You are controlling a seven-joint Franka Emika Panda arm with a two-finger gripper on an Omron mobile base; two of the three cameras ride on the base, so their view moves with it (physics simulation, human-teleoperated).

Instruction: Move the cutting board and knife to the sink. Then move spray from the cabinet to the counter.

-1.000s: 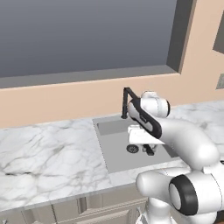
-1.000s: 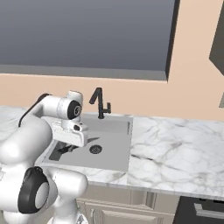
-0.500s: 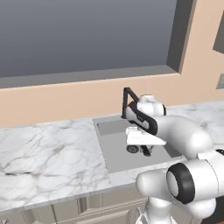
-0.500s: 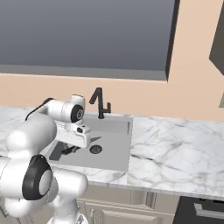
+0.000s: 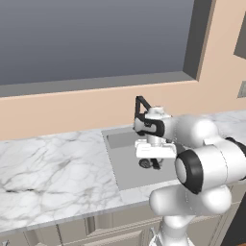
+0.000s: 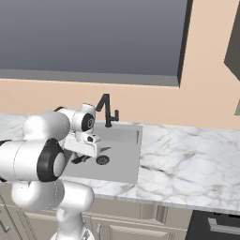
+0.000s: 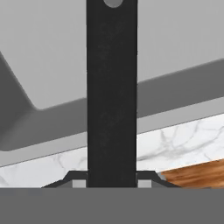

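**Lowering the knife into the sink**

Our claw [image 7: 112, 183] is clamped on the knife [image 7: 112, 87], which hangs over the sink [image 5: 126, 168]. We judge it best to lower it close to the basin floor, clear of the faucet [image 6: 107, 108], before letting go. No cutting board is in view on the counter [image 7: 175, 142] beside the sink.

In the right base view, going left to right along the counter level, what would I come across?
The robot's white arm → its gripper low over the basin → the black faucet → the grey sink → the white marble counter → the dark cabinet up at the right edge.
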